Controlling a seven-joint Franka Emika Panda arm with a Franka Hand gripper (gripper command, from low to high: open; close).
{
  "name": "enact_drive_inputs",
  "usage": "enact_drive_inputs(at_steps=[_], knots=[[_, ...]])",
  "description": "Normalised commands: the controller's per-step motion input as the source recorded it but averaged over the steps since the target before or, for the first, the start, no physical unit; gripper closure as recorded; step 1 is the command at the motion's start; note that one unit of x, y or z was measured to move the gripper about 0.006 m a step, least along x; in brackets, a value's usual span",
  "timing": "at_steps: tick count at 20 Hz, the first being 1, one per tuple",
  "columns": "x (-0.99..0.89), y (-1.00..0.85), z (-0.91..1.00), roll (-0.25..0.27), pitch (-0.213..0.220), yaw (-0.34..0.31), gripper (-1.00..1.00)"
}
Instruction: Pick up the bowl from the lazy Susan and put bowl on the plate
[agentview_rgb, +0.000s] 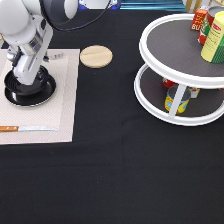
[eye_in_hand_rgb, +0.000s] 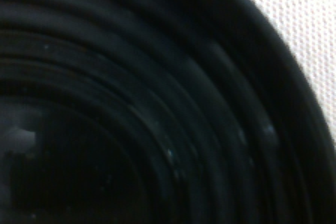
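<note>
The glossy black bowl (agentview_rgb: 42, 95) sits on a black plate on a white placemat (agentview_rgb: 65, 105) at the exterior view's left, off the lazy Susan (agentview_rgb: 146, 55). My gripper (agentview_rgb: 27, 82) is lowered onto the bowl's far side, with the hand right over it. The wrist view is filled with the bowl's (eye_in_hand_rgb: 150, 125) concentric ridges from very close, with a corner of the placemat (eye_in_hand_rgb: 307, 30) showing. The plate does show; its dark rim sticks out under the bowl. The white two-tier lazy Susan stands at the exterior view's right with no bowl on it.
A light-wood disc (agentview_rgb: 96, 56) lies right of the placemat's top corner. A knife (agentview_rgb: 30, 128) lies along the placemat's lower part. Cans stand on the lazy Susan's upper tier (agentview_rgb: 215, 37) and lower tier (agentview_rgb: 177, 99). Black cloth covers the table.
</note>
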Motion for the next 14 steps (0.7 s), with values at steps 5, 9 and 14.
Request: enact_drive_inputs(at_steps=[5, 9, 14], knots=[[0.35, 0.17, 0.99, -0.062, 0.132, 0.0, -1.0], [0.36, 0.28, 1.0, -0.065, 0.084, 0.01, -1.0], [0.13, 0.09, 0.38, -0.036, 0.084, -0.007, -1.0]])
